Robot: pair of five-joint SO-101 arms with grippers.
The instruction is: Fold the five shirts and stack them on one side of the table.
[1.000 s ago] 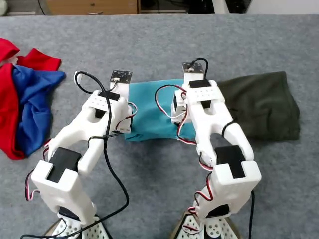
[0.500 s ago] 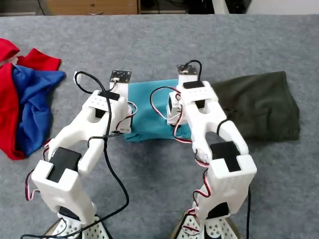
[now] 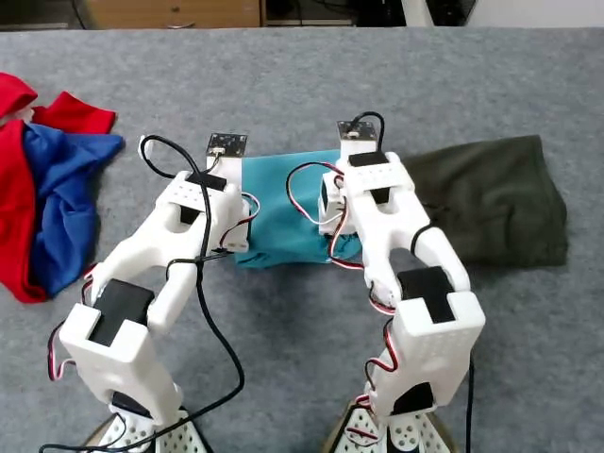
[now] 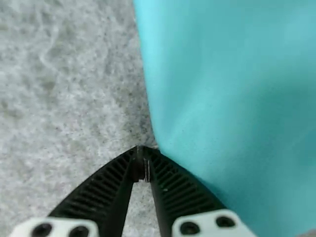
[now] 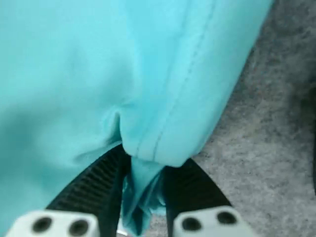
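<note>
Right arm (image 3: 396, 217) has slid a touch toward the left arm (image 3: 179, 236) over the last second and now sits settled, while the left arm hasn't budged.

Closest in, the two white arms rise from the near edge of the grey table (image 3: 283, 85), side by side, both leaning out over the same garment. Right gripper (image 5: 144, 165): clamped down on the teal shirt (image 3: 283, 203), a bunched fold of cloth squeezed between the black ribbed jaws, a stitched hem running just past them. Left gripper (image 4: 141, 160): jaws pressed together to a point, tips sitting right at the teal shirt's opposite edge where cloth meets table (whether any fabric is actually caught there, I can't tell).

So the teal shirt lies flat between the two wrists in the middle of the table, one gripper at each side edge.

Out to the right, just beside the teal one, lies a folded dark green shirt (image 3: 495, 198). Well away on the left, a blue shirt (image 3: 61, 198) lies crumpled over a red shirt (image 3: 80, 113), both unfolded. Beyond the table's far edge, a wooden cabinet (image 3: 170, 11).
</note>
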